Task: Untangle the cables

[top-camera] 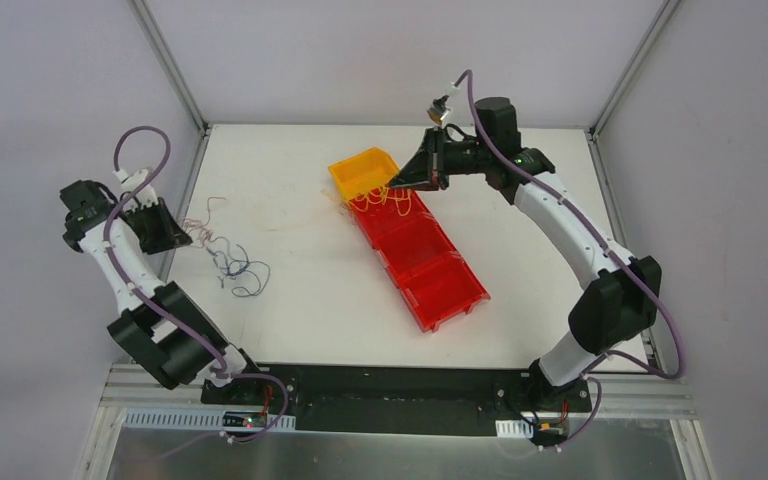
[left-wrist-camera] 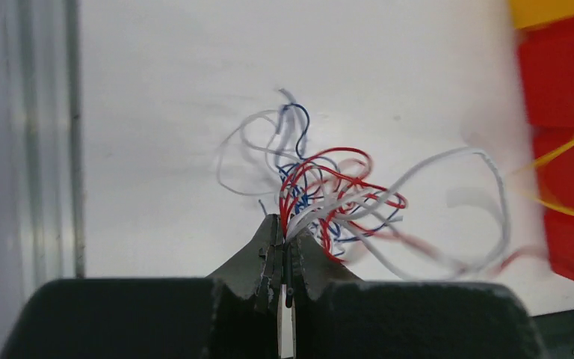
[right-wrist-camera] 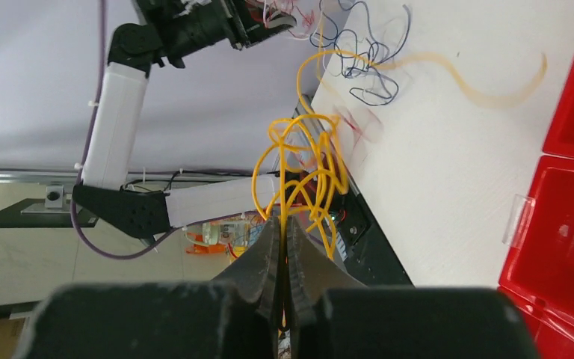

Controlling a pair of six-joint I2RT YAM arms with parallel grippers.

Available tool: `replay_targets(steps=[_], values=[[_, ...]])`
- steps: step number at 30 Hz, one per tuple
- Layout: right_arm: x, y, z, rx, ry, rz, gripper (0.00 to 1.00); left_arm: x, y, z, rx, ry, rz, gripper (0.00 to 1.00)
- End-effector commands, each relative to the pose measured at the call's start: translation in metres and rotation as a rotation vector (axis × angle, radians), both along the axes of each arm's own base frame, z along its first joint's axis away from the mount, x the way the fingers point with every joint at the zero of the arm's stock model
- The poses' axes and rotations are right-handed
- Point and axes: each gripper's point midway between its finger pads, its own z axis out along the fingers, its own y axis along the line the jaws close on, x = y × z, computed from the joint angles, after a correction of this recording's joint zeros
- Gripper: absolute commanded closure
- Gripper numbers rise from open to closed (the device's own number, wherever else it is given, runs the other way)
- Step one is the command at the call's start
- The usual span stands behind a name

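Observation:
My left gripper (left-wrist-camera: pixel 282 222) is shut on a clump of red, white and dark blue cables (left-wrist-camera: pixel 329 191), at the table's left edge in the top view (top-camera: pixel 182 237). Loose dark blue cables (top-camera: pixel 238 268) trail from that clump across the white table. My right gripper (right-wrist-camera: pixel 284 221) is shut on a bunch of orange-yellow cables (right-wrist-camera: pixel 306 161) and holds them above the near end of the yellow bin (top-camera: pixel 362 170), where the strands (top-camera: pixel 385 195) hang over the first red bin. A loose end of the orange-yellow cables swings over the table.
A row of red bins (top-camera: pixel 422 262) runs diagonally from the yellow bin toward the front right. White table (top-camera: pixel 290 310) with aluminium frame posts at the back corners. The table's left edge is next to my left gripper.

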Motion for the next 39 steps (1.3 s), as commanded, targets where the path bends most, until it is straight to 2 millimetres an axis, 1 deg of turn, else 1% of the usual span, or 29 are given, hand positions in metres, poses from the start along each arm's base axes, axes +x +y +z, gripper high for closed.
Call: replay_targets(steps=[1,3,5,6,8,9,11,13,14,15,16,17,18,19,20,22,24,25,27,29,31,32,33,34,35,36,37,38,39], values=[[-0.009,-0.026,0.030,0.031,-0.100,-0.021,1.00,-0.025,0.054,-0.043,0.161,0.157,0.037,1.00],[-0.009,-0.027,0.030,0.029,-0.114,-0.028,1.00,-0.027,0.050,-0.050,0.142,0.155,0.001,1.00],[-0.009,-0.025,0.030,0.037,-0.111,-0.028,1.00,-0.027,0.034,-0.047,0.110,0.115,-0.064,1.00],[-0.008,-0.022,0.030,0.043,-0.108,-0.026,1.00,-0.027,0.023,-0.042,0.087,0.087,-0.090,1.00],[-0.009,-0.011,0.031,0.056,-0.098,-0.010,1.00,-0.028,-0.001,-0.030,0.038,0.056,-0.146,1.00],[-0.010,-0.004,0.032,0.063,-0.095,0.004,1.00,-0.028,-0.016,-0.020,0.007,0.016,-0.186,1.00],[-0.015,0.013,0.036,0.082,-0.101,0.042,1.00,-0.031,-0.043,-0.003,-0.048,-0.031,-0.255,1.00],[-0.025,0.030,0.045,0.100,-0.118,0.090,1.00,-0.037,-0.073,0.007,-0.053,-0.030,-0.362,1.00],[-0.029,0.038,0.047,0.105,-0.126,0.111,1.00,-0.041,-0.086,0.010,-0.035,-0.023,-0.421,0.89],[-0.032,0.045,0.049,0.110,-0.130,0.132,1.00,-0.044,-0.097,0.020,-0.024,-0.039,-0.462,0.65],[-0.035,0.052,0.050,0.115,-0.131,0.156,1.00,-0.047,-0.108,0.032,-0.042,-0.075,-0.488,0.37],[-0.039,0.057,0.049,0.118,-0.134,0.176,1.00,-0.048,-0.119,0.048,-0.074,-0.128,-0.500,0.18],[-0.042,0.062,0.048,0.117,-0.134,0.195,1.00,-0.049,-0.132,0.066,-0.117,-0.188,-0.518,0.04],[-0.045,0.067,0.045,0.115,-0.135,0.212,1.00,-0.051,-0.147,0.084,-0.158,-0.245,-0.545,0.01],[-0.047,0.072,0.042,0.113,-0.133,0.226,1.00,-0.054,-0.162,0.099,-0.196,-0.294,-0.590,0.01],[-0.053,0.080,0.037,0.112,-0.123,0.258,1.00,-0.063,-0.193,0.118,-0.251,-0.334,-0.687,0.01],[-0.059,0.087,0.034,0.112,-0.110,0.288,1.00,-0.059,-0.210,0.122,-0.291,-0.322,-0.699,0.01],[-0.063,0.089,0.033,0.113,-0.109,0.301,1.00,-0.054,-0.216,0.124,-0.273,-0.351,-0.719,0.01],[-0.069,0.094,0.034,0.117,-0.110,0.325,1.00,-0.052,-0.228,0.120,-0.255,-0.358,-0.743,0.01],[-0.077,0.097,0.036,0.124,-0.111,0.351,1.00,-0.050,-0.241,0.108,-0.232,-0.319,-0.768,0.01],[-0.085,0.099,0.038,0.132,-0.114,0.378,1.00,-0.052,-0.259,0.092,-0.210,-0.267,-0.818,0.02],[-0.088,0.099,0.039,0.133,-0.115,0.385,1.00,-0.053,-0.264,0.087,-0.206,-0.249,-0.836,0.09],[-0.090,0.099,0.039,0.134,-0.116,0.390,1.00,-0.054,-0.268,0.085,-0.209,-0.234,-0.847,0.23],[-0.091,0.097,0.039,0.135,-0.115,0.392,1.00,-0.053,-0.271,0.084,-0.221,-0.220,-0.846,0.42],[-0.092,0.094,0.037,0.129,-0.112,0.392,1.00,-0.050,-0.271,0.083,-0.235,-0.203,-0.833,0.68],[-0.091,0.091,0.035,0.117,-0.115,0.384,0.92,-0.048,-0.271,0.083,-0.243,-0.187,-0.814,0.96],[-0.087,0.086,0.031,0.099,-0.128,0.362,0.77,-0.046,-0.270,0.083,-0.254,-0.171,-0.789,1.00],[-0.081,0.081,0.026,0.072,-0.139,0.330,0.59,-0.045,-0.269,0.084,-0.280,-0.159,-0.773,1.00],[-0.071,0.075,0.021,0.039,-0.152,0.280,0.36,-0.045,-0.268,0.087,-0.318,-0.150,-0.753,1.00]])
